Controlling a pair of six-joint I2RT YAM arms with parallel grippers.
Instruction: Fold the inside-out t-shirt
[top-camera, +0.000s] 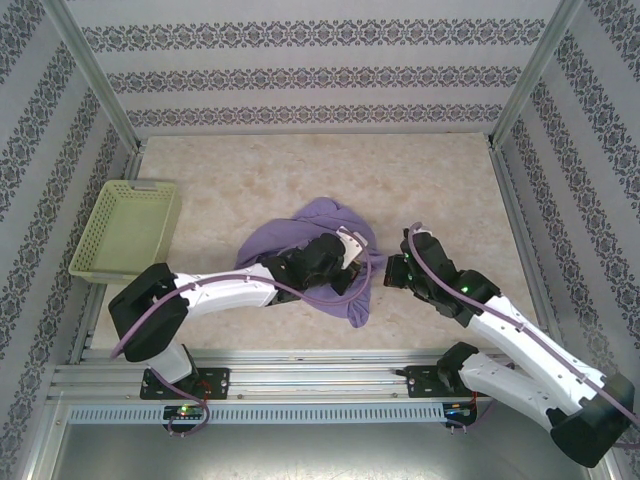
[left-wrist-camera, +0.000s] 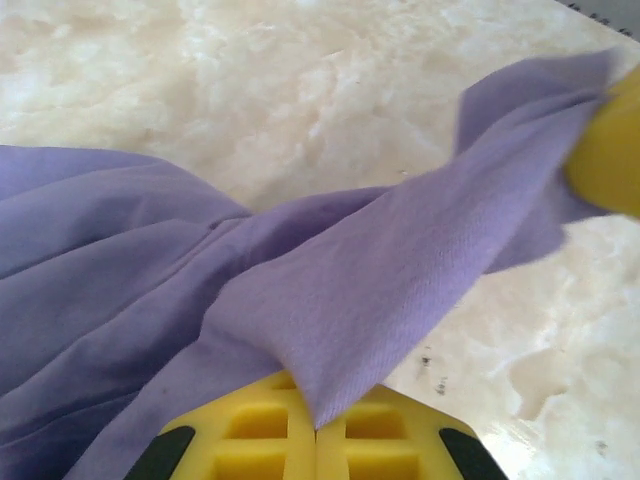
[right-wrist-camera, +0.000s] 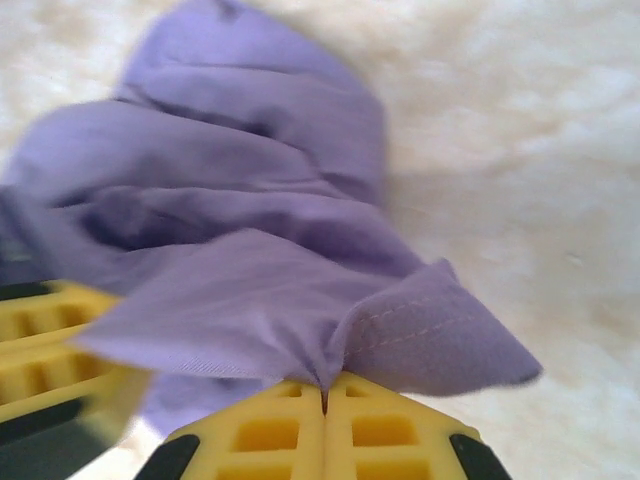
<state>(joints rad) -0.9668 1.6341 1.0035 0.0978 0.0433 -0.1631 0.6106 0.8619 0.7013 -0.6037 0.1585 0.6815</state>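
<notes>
The crumpled purple t-shirt (top-camera: 305, 225) lay near the middle of the surface (top-camera: 250, 170), its cloth pinched tight by the left fingers (left-wrist-camera: 255, 445) and by the right fingers (right-wrist-camera: 265, 438).

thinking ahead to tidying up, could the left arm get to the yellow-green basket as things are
Probably, but not freely. The basket sits close to that arm's base with nothing between, yet the left gripper is shut on the t-shirt, which the right gripper pinches too.
</notes>
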